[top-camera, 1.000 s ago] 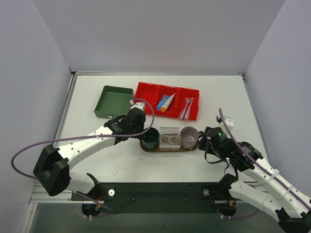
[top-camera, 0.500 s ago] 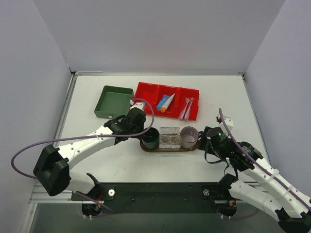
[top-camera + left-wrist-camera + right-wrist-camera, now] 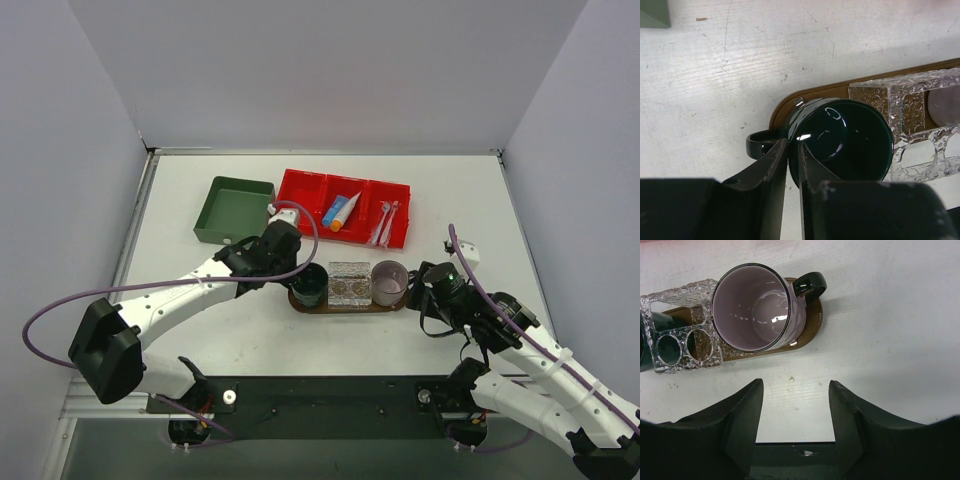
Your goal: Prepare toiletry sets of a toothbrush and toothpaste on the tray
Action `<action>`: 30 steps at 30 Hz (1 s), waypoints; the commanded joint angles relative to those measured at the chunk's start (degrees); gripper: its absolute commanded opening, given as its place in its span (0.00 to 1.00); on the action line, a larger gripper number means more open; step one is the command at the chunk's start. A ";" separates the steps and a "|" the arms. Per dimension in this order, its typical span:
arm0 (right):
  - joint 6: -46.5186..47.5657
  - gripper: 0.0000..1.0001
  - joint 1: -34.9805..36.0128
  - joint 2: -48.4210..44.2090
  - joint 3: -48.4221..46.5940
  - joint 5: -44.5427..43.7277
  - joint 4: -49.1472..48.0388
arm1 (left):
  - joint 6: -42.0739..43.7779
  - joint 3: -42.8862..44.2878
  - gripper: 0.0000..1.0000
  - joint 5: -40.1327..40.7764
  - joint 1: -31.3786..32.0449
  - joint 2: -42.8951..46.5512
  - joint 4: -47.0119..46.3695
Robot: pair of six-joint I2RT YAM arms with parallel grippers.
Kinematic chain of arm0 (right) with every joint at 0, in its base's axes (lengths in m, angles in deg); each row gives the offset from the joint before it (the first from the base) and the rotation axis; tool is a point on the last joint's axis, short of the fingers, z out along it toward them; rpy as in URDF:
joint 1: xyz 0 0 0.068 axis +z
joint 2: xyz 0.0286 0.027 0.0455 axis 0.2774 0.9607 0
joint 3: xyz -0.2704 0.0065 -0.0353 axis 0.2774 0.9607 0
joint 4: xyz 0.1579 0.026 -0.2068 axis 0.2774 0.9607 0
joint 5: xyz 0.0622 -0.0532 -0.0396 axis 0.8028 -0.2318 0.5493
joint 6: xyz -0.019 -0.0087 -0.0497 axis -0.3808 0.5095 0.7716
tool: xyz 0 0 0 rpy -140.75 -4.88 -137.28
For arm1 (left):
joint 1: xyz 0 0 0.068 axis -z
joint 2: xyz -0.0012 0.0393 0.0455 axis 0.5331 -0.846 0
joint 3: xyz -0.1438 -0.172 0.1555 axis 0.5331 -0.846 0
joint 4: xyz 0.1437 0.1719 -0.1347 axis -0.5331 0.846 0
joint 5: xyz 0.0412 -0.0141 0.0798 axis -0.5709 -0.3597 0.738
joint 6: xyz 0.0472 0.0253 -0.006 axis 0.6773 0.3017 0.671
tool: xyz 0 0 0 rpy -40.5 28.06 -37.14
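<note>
The left gripper [image 3: 793, 160] stands over the left end of the flat oval dark brown wooden tray [image 3: 825, 93]. Its jaws are drawn narrow astride the wall of the glossy dark green mug [image 3: 850, 140], one finger inside the rim and one outside, just beside the mug's handle. Whether the pads press the wall cannot be told.

The dark green mug stands upright on the tray's left end, its handle reaching out past the tray's edge. Next to it, on the middle of the tray, is a clear textured plastic holder [image 3: 905, 95] with round holes in its top. On the right end stands the translucent pink mug [image 3: 752, 307], upright, with a black rim and a black handle pointing past the tray's right end.

The right gripper [image 3: 795, 390] hangs near and to the right of the pink mug, apart from it, its jaws spread wide with nothing between them.

Farther back on the white table [image 3: 200, 320] lies the red three-compartment plastic bin [image 3: 300, 190]. A blue toothpaste tube [image 3: 340, 211] and a white one with an orange cap lie in its middle compartment, and thin pale toothbrushes [image 3: 385, 222] lie in its right one. Just left of the bin sits the green square box [image 3: 205, 215].
</note>
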 commanded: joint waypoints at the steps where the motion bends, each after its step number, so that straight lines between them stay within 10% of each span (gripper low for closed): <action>1: 0.51 0.50 -0.16 0.34 0.26 -1.65 0.05 | -0.57 3.68 0.25 1.17 0.49 0.60 -1.72; 15: 0.59 0.51 -0.16 -0.10 0.08 -1.82 0.14 | 2.06 5.08 0.39 4.33 1.02 3.15 -1.20; 30: 2.35 0.53 -0.16 0.25 -1.67 -4.02 0.40 | 16.83 8.59 0.76 -4.00 -3.71 6.94 -6.91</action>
